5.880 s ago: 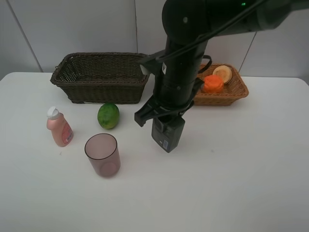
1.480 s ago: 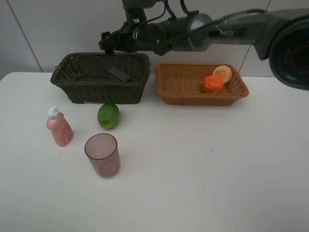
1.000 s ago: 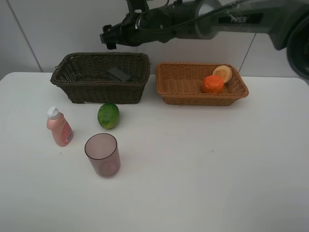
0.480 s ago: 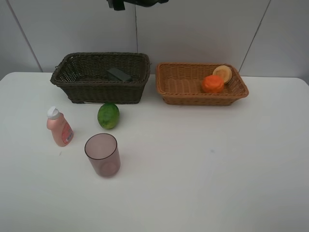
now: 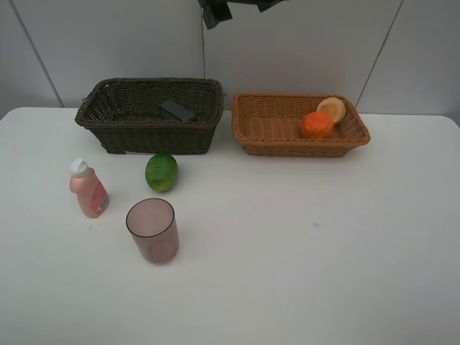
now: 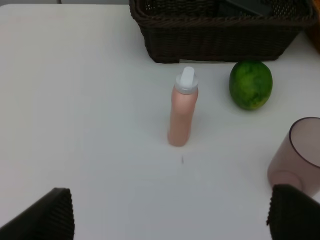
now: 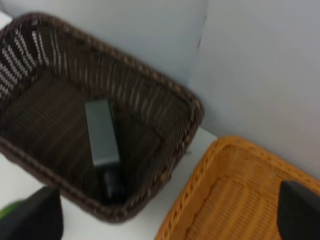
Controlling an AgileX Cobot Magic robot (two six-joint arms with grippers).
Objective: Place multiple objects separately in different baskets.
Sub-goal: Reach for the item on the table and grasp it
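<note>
At back left of table [image 5: 323,259], dark basket [image 5: 144,138], with dark bottle [image 5: 177,111] lying flat on its floor, toward the right end. Just beside it on the right, with a narrow gap, tan basket [image 5: 302,149], holding orange fruit [image 5: 316,124] and tan fruit [image 5: 331,109] together in the far right corner, touching or nearly so.

In front of dark basket, out on bare tabletop: green fruit [image 5: 162,172] near the front wall; pink bottle [image 5: 88,190] with white cap to its left, standing; mauve cup [image 5: 152,230] upright, mouth up, nearer the front edge, between the two and apart from both. All three outside the baskets.

Left gripper [image 6: 167,220] above the table on the pink-bottle side, fingers [image 6: 40,215] spread wide with nothing between them, clear of every object.

Right gripper [image 7: 165,215] high over the two baskets, looking down on dark bottle and the gap between baskets, fingertips likewise wide apart and empty.

From the high camera, only a dark piece of right arm [image 5: 215,12] at the top edge, above dark basket's right end.
</note>
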